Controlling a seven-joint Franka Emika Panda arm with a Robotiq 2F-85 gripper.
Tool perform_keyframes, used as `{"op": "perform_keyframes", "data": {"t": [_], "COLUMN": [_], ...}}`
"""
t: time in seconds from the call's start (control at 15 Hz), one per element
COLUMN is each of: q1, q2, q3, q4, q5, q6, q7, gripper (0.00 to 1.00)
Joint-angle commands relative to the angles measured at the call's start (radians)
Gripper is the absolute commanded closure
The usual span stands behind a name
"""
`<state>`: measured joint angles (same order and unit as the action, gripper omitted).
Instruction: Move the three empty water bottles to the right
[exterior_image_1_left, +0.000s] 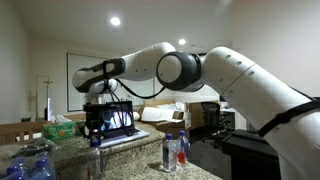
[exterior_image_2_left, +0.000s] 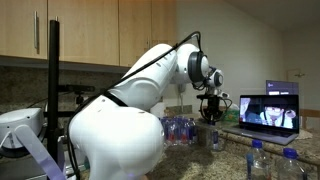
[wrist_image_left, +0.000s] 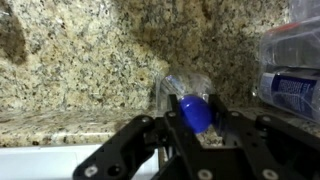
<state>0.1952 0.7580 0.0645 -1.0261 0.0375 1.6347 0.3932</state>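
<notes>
At the left end of the bench (exterior_image_1_left: 135, 166), a group of clear bluish plastic (exterior_image_1_left: 30, 165) bottles, no part of the job.

Just right of that group, the claw (exterior_image_1_left: 95, 138) hangs straight down over the first bottle (exterior_image_1_left: 97, 158), which stands upright before the laptop (exterior_image_1_left: 120, 120), back from the front edge. In the wrist view, its blue cap (wrist_image_left: 195, 112) sits between the two fingers (wrist_image_left: 172, 122), which stand close on either side. Cannot tell whether they are already pinching or just short of touching.

Further right, nearer the front edge, a second bottle (exterior_image_1_left: 170, 153) and a third bottle (exterior_image_1_left: 184, 148) stand upright and side by side, well apart from the claw.

Handling, as a judgement:
- Empty, so probably almost weightless and easy to knock over with a sideways nudge.
- Thin clear walls, likely to buckle and squirt out under a hard squeeze around the belly.
- Smooth plastic and a glossy label, probably slippery.
- Cap and neck look like the stiffest part, and the cap's edge should give some bite.
- Best taken from above at the cap or just beneath it, as lined up here, with light pressure.
- Should be lifted clear before carrying toward the right end, since dragging would likely tip it.
</notes>
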Motion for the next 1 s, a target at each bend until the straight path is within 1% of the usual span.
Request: {"op": "perform_keyframes", "data": {"t": [0.0, 0.2, 0.4, 0.53, 0.6, 0.8, 0.93], "q1": [-0.020, -0.022, -0.024, -0.035, -0.038, -0.055, -0.069], "q2": [0.028, 0.006, -0.081, -0.161, -0.187, -0.275, -0.330], "q3": [0.010, 0.011, 0.007, 0.010, 0.009, 0.002, -0.015], "q4": [0.053, 0.026, -0.098, -0.208, -0.241, -0.359, -0.439], "q5": [0.024, 0.024, 0.028, 0.047, 0.057, 0.109, 0.152], "q6": [-0.050, -0.050, -0.006, 0.016, 0.021, 0.040, 0.064], "q7": [-0.025, -0.020, 0.011, 0.029, 0.038, 0.045, 0.044], "gripper": [0.86, 0.86, 0.86, 0.86, 0.86, 0.86, 0.86]}}
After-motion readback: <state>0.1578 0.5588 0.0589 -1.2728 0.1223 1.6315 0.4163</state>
